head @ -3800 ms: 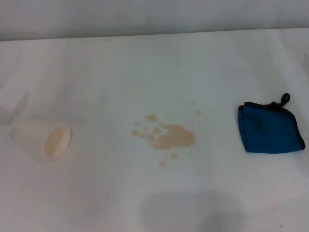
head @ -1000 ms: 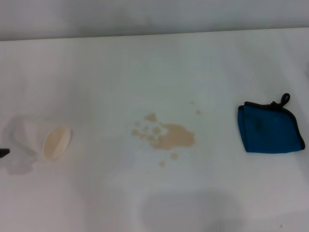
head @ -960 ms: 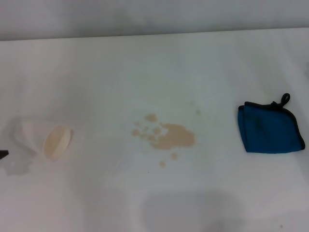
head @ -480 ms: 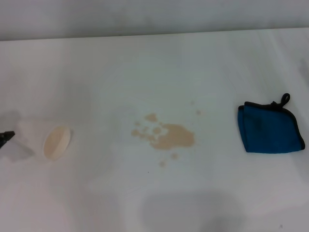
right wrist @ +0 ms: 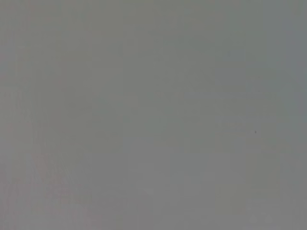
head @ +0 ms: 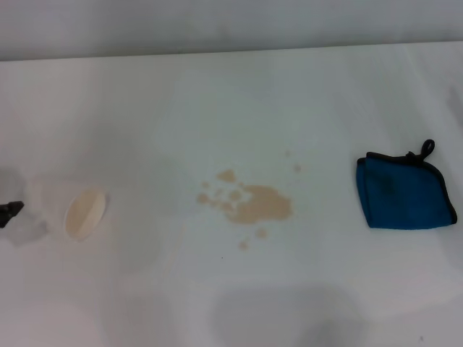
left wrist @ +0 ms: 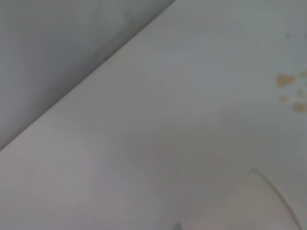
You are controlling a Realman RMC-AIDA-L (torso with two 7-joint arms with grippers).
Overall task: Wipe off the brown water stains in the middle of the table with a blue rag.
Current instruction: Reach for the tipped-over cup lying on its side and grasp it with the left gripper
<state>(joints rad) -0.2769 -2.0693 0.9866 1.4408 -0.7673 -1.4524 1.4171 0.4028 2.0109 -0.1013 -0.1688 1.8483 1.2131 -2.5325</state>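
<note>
The brown water stains [head: 253, 204] lie in the middle of the white table [head: 231, 101], a tan blotch with several small droplets around it. They also show at the edge of the left wrist view as brown water stains [left wrist: 287, 80]. The blue rag [head: 402, 192] lies folded at the right, apart from the stains, with its black loop at the far corner. Only a dark tip of my left gripper [head: 9, 211] pokes in at the left edge, next to the cup. My right gripper is out of view; its wrist view is plain grey.
A cream paper cup [head: 81, 214] lies on its side at the left, mouth toward the stains; its rim [left wrist: 276, 191] shows in the left wrist view. The table's far edge [head: 231, 52] meets a grey wall.
A dark tip of my left gripper has come in at the left edge beside the cup. The cup has not shifted. Rag and stains lie as before.
</note>
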